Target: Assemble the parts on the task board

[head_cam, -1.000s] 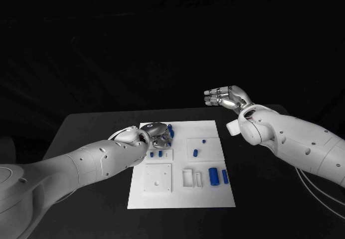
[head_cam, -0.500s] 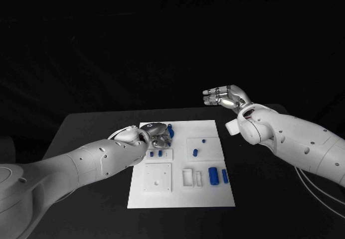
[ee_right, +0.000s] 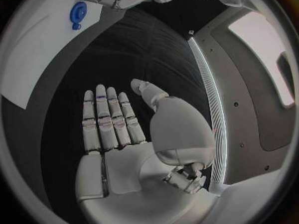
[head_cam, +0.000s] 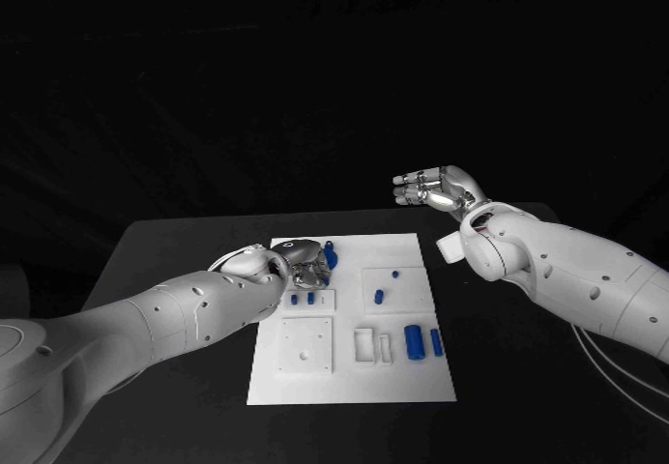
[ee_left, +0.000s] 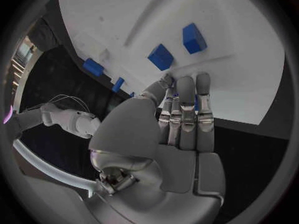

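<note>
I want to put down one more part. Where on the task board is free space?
The task board is bare along its near edge, below the blue parts, and at its far right corner. It is crowded at the far left, where the left hand hovers.

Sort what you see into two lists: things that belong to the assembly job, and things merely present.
Belongs to the job:
task board
blue parts
left hand, over the board's far end

Merely present:
black table
right hand, raised clear, holding nothing
</note>
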Tool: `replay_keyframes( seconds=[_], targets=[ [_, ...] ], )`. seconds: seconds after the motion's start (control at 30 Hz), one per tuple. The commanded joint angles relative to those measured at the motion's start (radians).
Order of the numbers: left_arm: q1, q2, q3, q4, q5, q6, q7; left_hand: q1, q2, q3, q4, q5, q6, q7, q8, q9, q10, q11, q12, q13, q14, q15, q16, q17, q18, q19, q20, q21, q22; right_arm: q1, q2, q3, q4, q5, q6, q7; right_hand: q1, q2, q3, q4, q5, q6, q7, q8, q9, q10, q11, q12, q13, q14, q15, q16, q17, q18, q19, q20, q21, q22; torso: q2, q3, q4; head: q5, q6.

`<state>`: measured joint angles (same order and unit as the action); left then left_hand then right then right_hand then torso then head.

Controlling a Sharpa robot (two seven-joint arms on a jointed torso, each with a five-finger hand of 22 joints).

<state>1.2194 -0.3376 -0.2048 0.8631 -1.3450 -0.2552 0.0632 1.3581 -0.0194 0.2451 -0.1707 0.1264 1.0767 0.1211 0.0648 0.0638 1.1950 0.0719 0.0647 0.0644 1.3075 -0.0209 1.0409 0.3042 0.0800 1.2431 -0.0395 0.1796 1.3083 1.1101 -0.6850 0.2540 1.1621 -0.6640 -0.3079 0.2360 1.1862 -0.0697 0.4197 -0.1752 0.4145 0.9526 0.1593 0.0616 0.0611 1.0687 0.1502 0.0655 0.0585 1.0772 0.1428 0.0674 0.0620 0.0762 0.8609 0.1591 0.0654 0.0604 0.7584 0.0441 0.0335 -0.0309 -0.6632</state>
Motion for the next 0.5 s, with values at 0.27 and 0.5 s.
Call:
replay_keyframes(
  seconds=[0.27, 0.5],
  targets=[
    [-0.021, 0.012, -0.016, -0.009, -0.007, 0.062, -0.009, -0.007, -0.003, -0.001, -0.001, -0.006, -0.005, 0.000, -0.003, -0.001, -0.016, 0.009, -0.007, -0.006, 0.005, 0.005, 0.001, -0.003, 0.016, 0.001, 0.005, -0.004, 0.017, 0.000, 0.001, 0.000, 0.003, -0.011, 0.015, 0.006, -0.005, 0.003, -0.002, 0.003, 0.005, 0.002, 0.005, -0.002, -0.001, -0.003, 0.000, -0.006, -0.001, -0.001, 0.006, -0.005, -0.001, 0.007, -0.007, -0.002, -0.006, -0.001, 0.001, -0.0003, -0.0003, -0.005, -0.001],
    [-0.022, 0.015, -0.018, -0.008, -0.007, 0.064, -0.007, -0.006, 0.003, -0.001, 0.002, -0.007, 0.010, -0.005, -0.003, -0.001, 0.005, 0.002, -0.007, -0.006, 0.008, 0.001, 0.004, -0.004, 0.014, 0.005, 0.003, -0.009, 0.016, 0.000, 0.002, 0.000, 0.003, -0.011, 0.016, 0.006, -0.005, 0.003, -0.002, 0.003, 0.005, 0.002, 0.005, -0.002, -0.001, -0.003, 0.000, -0.006, -0.001, -0.001, 0.006, -0.005, -0.001, 0.007, -0.007, -0.002, -0.006, -0.001, 0.000, 0.0005, -0.0006, -0.005, -0.001]
  ],
)
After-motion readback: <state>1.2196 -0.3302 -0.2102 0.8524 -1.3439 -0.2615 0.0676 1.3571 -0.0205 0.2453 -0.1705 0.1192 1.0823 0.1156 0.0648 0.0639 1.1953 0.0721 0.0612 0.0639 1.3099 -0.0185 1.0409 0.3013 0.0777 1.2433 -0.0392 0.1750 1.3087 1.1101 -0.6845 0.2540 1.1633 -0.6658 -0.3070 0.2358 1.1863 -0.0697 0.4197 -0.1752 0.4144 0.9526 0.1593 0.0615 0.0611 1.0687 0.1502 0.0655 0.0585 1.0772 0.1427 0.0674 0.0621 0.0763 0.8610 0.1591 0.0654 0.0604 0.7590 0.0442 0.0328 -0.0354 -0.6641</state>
